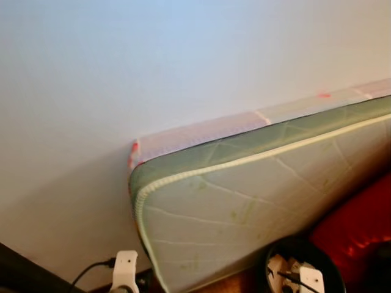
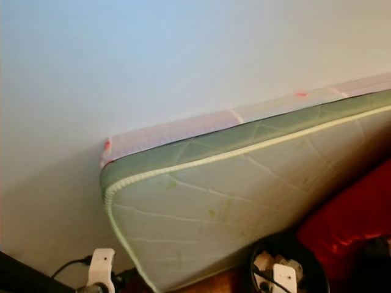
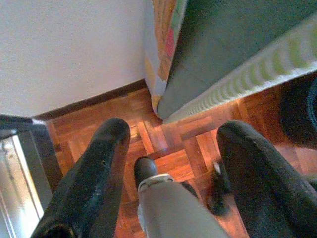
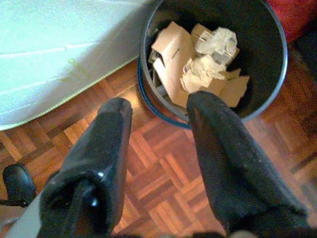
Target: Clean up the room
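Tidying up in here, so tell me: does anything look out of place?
The mattress stands on edge against the wall instead of lying flat. The black bin holds cardboard and crumpled paper, contained, nothing spilled on the floor.

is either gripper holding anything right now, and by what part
Nothing is held. The left gripper and right gripper both have open, empty jaws above the floor.

The floor [image 4: 163, 178] is shiny brown wood. The mattress [image 1: 256, 207] is soft stitched cloth. The bin [image 4: 267, 59] holds brown cardboard [image 4: 171, 59] and crumpled paper [image 4: 218, 42].
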You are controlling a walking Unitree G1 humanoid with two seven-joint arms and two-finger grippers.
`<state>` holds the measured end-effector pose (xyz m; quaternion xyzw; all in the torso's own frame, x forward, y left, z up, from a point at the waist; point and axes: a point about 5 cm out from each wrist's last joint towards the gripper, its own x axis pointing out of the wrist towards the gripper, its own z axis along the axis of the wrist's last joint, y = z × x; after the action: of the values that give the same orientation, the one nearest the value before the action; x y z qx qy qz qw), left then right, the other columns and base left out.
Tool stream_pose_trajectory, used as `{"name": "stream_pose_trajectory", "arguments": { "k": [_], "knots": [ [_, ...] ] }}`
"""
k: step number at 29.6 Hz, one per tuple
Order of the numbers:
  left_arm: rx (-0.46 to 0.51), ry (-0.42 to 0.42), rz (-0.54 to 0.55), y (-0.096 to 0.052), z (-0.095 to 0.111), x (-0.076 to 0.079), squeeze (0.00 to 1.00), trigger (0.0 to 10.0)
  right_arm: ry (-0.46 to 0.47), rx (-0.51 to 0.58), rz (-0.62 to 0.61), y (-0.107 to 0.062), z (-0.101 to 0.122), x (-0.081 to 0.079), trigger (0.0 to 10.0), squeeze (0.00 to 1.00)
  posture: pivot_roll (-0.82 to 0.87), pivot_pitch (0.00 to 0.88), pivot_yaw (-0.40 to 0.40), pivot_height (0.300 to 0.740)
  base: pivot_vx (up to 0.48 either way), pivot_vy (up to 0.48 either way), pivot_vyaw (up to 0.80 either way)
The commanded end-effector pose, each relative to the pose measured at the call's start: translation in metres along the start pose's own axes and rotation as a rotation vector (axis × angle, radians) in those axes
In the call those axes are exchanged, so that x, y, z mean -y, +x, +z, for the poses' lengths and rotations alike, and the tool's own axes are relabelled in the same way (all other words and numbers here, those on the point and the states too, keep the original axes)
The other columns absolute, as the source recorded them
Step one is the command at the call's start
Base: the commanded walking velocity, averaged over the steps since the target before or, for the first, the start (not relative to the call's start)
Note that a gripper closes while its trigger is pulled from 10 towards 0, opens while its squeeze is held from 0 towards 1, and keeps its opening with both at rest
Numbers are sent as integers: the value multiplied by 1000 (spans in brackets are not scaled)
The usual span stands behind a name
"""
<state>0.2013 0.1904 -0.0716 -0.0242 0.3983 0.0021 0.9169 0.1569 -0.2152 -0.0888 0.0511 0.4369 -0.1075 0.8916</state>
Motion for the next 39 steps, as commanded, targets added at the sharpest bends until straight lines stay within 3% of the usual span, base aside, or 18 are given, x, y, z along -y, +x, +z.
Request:
{"name": "stream_pose_trajectory", "arguments": {
  "k": [1, 26, 39],
  "knots": [
    [-182, 145, 16, -11, -41, -1, 0, 10000, -16, -142, 81, 4, 41, 44, 10000, 0, 216, 69, -139, 740, 0, -480, 0],
    [-169, 92, 17, -11, -41, 1, 0, 10000, -9, -129, 77, 4, 42, 45, 10000, 0, 212, 62, -143, 740, 0, -12, 0],
    [-168, 92, 18, -11, -41, 2, 0, 10000, -13, -129, 78, 4, 42, 46, 10000, 0, 209, 43, -143, 740, -275, 0, 0]
  ]
}}
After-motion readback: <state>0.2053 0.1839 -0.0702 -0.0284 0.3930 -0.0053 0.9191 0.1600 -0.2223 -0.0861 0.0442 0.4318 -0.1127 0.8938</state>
